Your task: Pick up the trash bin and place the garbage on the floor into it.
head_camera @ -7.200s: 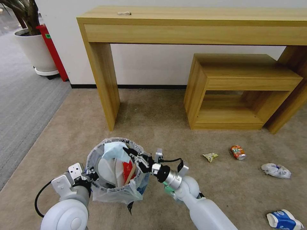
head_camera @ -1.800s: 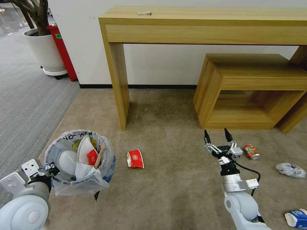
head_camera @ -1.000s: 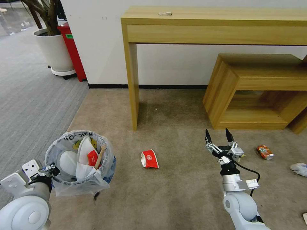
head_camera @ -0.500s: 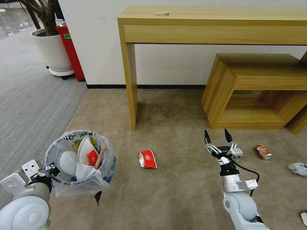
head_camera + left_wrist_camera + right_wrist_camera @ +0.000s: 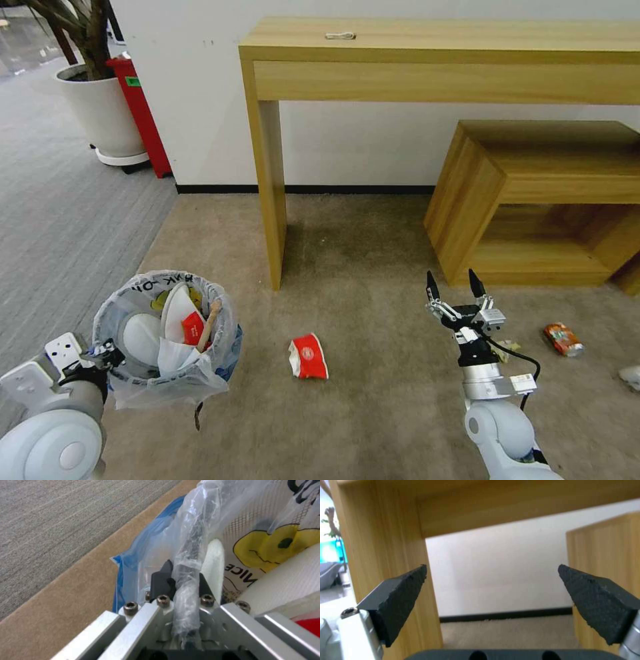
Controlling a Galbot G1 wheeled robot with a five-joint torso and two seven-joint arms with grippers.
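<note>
Tall wooden counter [image 5: 440, 60] against white wall [image 5: 200, 87], w/ small pale item [image 5: 340, 35] on top. Lower wooden open-front stand [image 5: 533, 173] tucked under its right end. Far left: white planter [image 5: 103, 110] w/ tree trunk, red box [image 5: 143, 113] just beside it, both on grey ribbed carpet [image 5: 60, 220].

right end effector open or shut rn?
Open. The right end effector is raised above the floor with nothing in it; the right wrist view shows its two black fingertips spread wide apart.
</note>
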